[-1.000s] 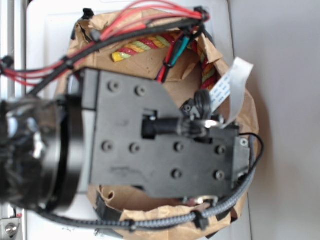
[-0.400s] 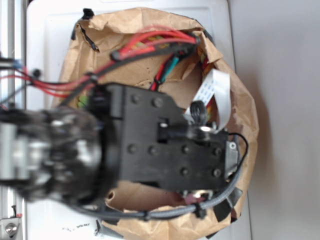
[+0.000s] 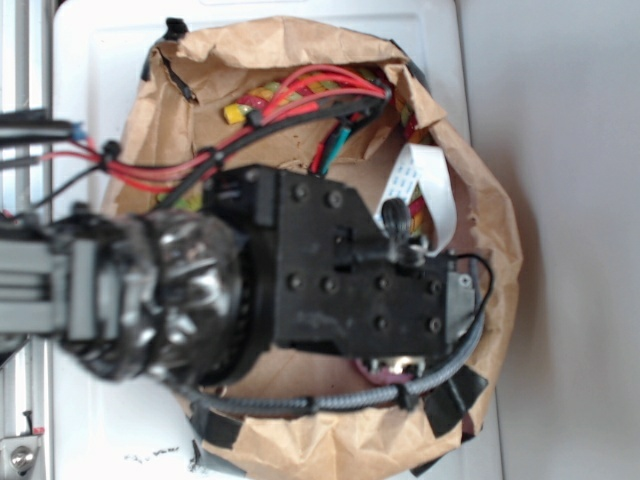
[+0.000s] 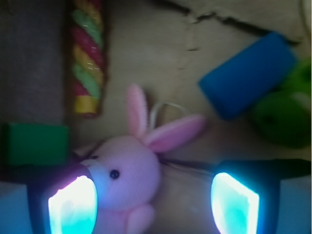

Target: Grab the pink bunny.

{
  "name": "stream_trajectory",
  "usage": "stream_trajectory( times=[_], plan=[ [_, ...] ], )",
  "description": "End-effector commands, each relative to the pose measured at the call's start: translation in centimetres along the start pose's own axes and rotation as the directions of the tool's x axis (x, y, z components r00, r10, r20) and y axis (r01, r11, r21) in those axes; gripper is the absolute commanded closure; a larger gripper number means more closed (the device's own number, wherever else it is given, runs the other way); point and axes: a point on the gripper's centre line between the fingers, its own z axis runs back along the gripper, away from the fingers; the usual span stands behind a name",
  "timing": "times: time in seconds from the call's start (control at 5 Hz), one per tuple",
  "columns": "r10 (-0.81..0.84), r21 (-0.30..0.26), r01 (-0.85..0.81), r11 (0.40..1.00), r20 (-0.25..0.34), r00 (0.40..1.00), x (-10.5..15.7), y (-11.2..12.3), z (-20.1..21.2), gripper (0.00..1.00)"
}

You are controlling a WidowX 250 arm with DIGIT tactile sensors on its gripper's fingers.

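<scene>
Your hand (image 4: 153,202) hangs with its two glowing fingers (image 4: 73,207) spread wide and nothing between them gripped. The small pale-pink plush bunny with upright ears and a whitish face (image 4: 127,173) lies on the brown paper floor of the bag, its head and body just beside the left-of-frame finger in the wrist view, well off from the other finger. Its thin whitish loop (image 4: 163,109) curls out behind the ears.

From outside, the black wrist block fills the mouth of the crumpled brown paper bag (image 3: 300,45), and the bunny is mostly hidden under it there.

The bunny sits off centre in the gap, so you should shift the hand toward that crowded finger until the plush body lies midway between both. Aim at the round head or torso, not the ears, which would likely slip or fold. Descend squarely, then close gently; the plush should compress and hold.

Mind the neighbours: the twisted rope toy in yellow, red and green (image 4: 87,58) lies just beyond the ears, the blue cylindrical block (image 4: 248,73) and the fuzzy green plush (image 4: 285,112) lie well apart. A green block (image 4: 34,144) sits close by the near finger; keep it clear of the closing jaws.
</scene>
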Motion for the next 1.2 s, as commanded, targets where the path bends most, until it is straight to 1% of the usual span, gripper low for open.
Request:
stream_trajectory(
  times=[0.0,0.2,0.4,0.6,0.8,1.0],
  plan=[
    [0.039,-0.105,-0.038,0.994,0.008,0.999,2.3,0.2,1.8,0.00],
    [0.026,-0.061,-0.024,0.998,0.032,0.999,1.4,-0.2,0.3,0.00],
    [0.010,-0.018,-0.009,1.000,0.052,0.999,-0.5,-0.6,-1.2,0.00],
    [-0.001,-0.006,0.001,1.000,0.052,0.999,-1.2,-0.7,-1.7,0.00],
    [0.004,0.000,-0.004,1.000,0.051,0.999,-1.1,-0.9,-1.7,0.04],
    [0.013,0.009,-0.013,1.000,0.050,0.999,-1.1,-0.8,-1.6,1.00]
  ],
)
